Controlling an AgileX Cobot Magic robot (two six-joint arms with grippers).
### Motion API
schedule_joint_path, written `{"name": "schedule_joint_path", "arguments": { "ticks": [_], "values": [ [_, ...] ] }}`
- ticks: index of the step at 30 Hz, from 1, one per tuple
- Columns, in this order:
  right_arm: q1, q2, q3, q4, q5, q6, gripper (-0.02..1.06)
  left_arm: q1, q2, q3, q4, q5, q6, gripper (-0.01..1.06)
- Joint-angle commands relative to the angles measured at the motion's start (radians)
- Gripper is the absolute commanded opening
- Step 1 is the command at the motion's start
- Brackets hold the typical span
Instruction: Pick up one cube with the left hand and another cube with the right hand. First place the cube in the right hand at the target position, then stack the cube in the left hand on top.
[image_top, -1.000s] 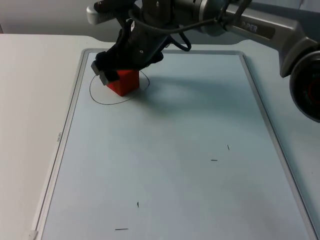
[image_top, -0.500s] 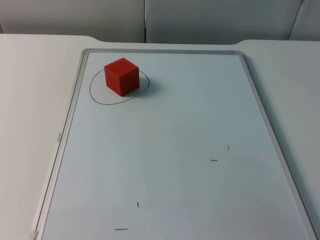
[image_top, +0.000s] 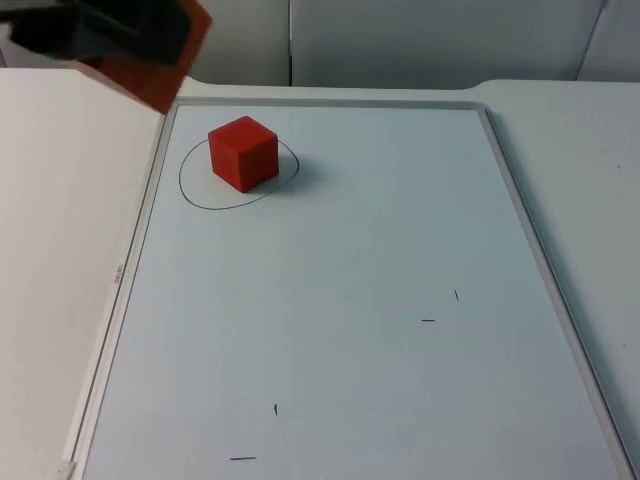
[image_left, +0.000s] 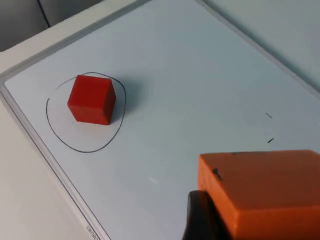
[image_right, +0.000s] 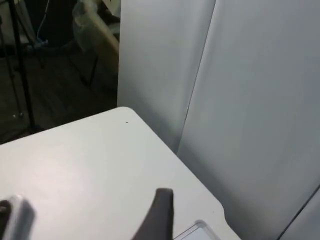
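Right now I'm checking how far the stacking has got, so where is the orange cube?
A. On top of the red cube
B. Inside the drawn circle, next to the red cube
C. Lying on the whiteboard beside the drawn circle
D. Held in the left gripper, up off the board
D: the orange cube is clamped in the left gripper above the board's corner, while the red cube sits alone in the drawn circle.
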Motion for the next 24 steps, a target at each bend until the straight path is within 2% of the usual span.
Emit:
{"name": "schedule_joint_path", "arguments": {
  "ticks": [1,3,4,8,9,12,13,15,18,20,22,24],
  "values": [
    [-0.001,-0.059,-0.003,0.009,0.017,-0.010,0.79,0.014,0.090,-0.057,-0.007,-0.034,0.039,0.00],
    [-0.001,-0.119,-0.003,0.017,0.017,-0.008,0.79,0.038,0.180,-0.137,-0.007,-0.031,0.080,0.00],
    [-0.001,-0.119,-0.003,0.017,0.017,-0.008,0.79,0.038,0.180,-0.137,-0.007,-0.031,0.080,0.00],
    [0.001,-0.230,-0.003,0.031,0.017,0.011,0.79,0.114,0.372,-0.316,-0.060,0.059,0.204,0.00],
    [0.001,-0.230,-0.003,0.031,0.017,0.011,0.79,0.114,0.372,-0.316,-0.060,0.059,0.204,0.00],
    [0.001,-0.319,-0.003,0.034,0.017,0.011,0.79,0.195,0.532,-0.482,-0.218,0.159,0.402,0.00],
    [0.001,-0.319,-0.003,0.034,0.017,0.011,0.79,0.195,0.532,-0.482,-0.218,0.159,0.402,0.00],
    [0.001,-0.353,-0.003,0.035,0.017,0.011,0.79,0.239,0.625,-0.584,-0.308,0.238,0.488,0.00],
    [0.001,-0.373,-0.003,0.035,0.017,0.011,0.79,0.272,0.728,-0.693,-0.322,0.289,0.493,0.00],
    [0.001,-0.382,-0.003,0.033,0.017,0.011,0.79,0.287,0.845,-0.817,-0.322,0.367,0.493,0.00],
    [0.001,-0.382,-0.003,0.030,0.017,0.011,0.79,0.290,0.892,-0.867,-0.322,0.387,0.493,0.00],
    [0.001,-0.380,-0.003,0.028,0.017,0.008,0.79,0.290,0.995,-0.988,-0.320,0.425,0.488,0.00]
  ]
}}
